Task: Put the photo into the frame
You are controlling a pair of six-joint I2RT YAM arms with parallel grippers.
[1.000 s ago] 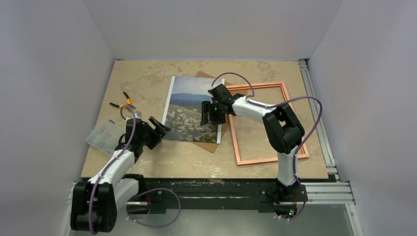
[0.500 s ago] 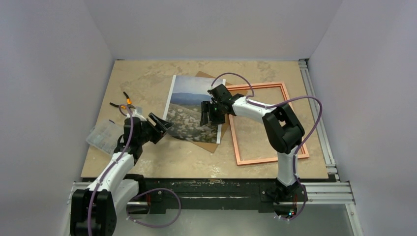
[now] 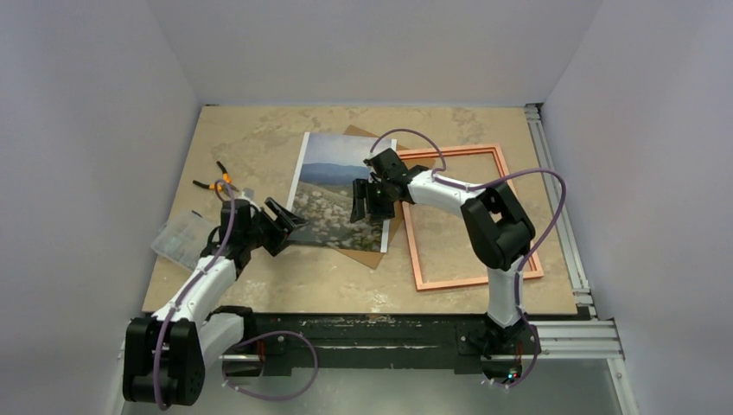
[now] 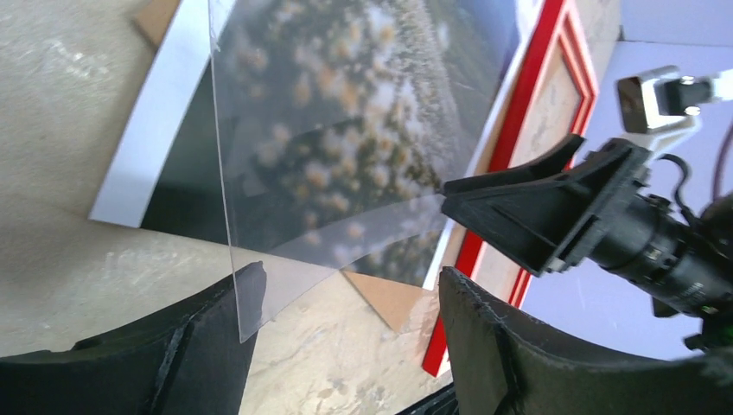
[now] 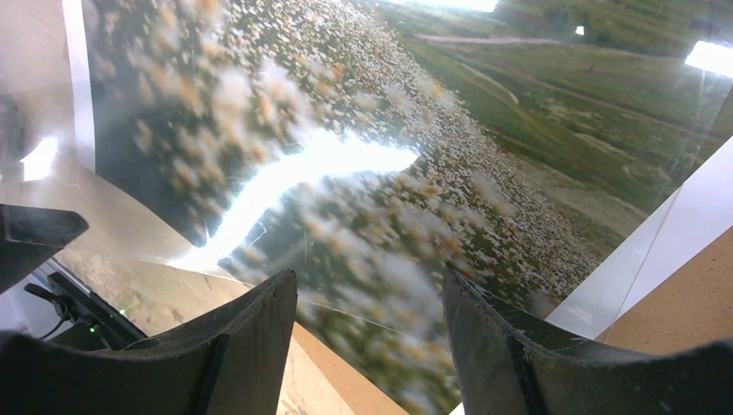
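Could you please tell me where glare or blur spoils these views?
Right wrist view: a white glare streak crosses the clear plastic sheet over the large rectangular landscape photo print, whose foreground looks blurred; left wrist view: the print looks hazy through that sheet; top view: evenly lit and sharp.

No writing, label, brand, number or sign can be read anywhere in these views.

A robotics lab bench — plain white panels point(image 3: 104, 130) box in a stone-patterned tabletop point(image 3: 259, 138) edged with bare aluminium extrusion rails point(image 3: 570, 333), and a left arm point(image 3: 203, 290) and a right arm point(image 3: 449, 194), white-and-black machines, are bolted to its near edge.
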